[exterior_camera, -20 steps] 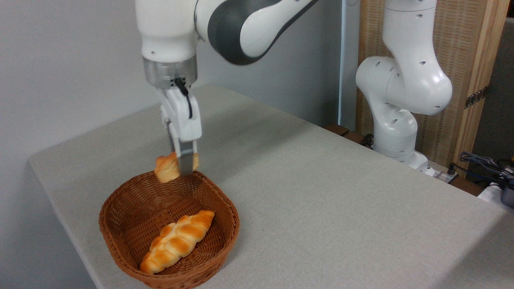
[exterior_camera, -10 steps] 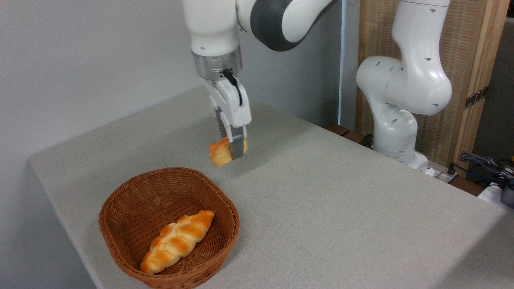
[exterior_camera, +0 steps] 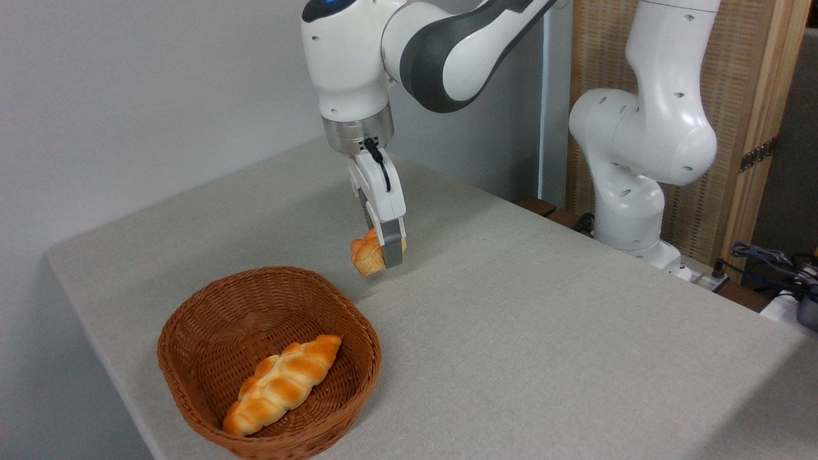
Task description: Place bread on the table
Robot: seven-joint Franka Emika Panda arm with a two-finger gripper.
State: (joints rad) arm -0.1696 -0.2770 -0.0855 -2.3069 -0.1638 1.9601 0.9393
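Bread (exterior_camera: 365, 257) hung pinched in my gripper (exterior_camera: 382, 255), the two fingers closed on its sides so that the knotted top tipped toward the wall-side edge of the table (exterior_camera: 543, 332) and the paler base faced down and outward. I held it that way because a sideways clamp on so small and round a bun was, I judged, the surest hold I could get. It was above bare cloth just past the far rim of the wicker basket (exterior_camera: 192, 396), nearer the table's back edge than its front one, and whether it touched the cloth I could not tell; I judged it a little clear. The braided loaf (exterior_camera: 283, 384) lay in the basket, apart from my work. Lowering and letting go was, to my mind, what remained.
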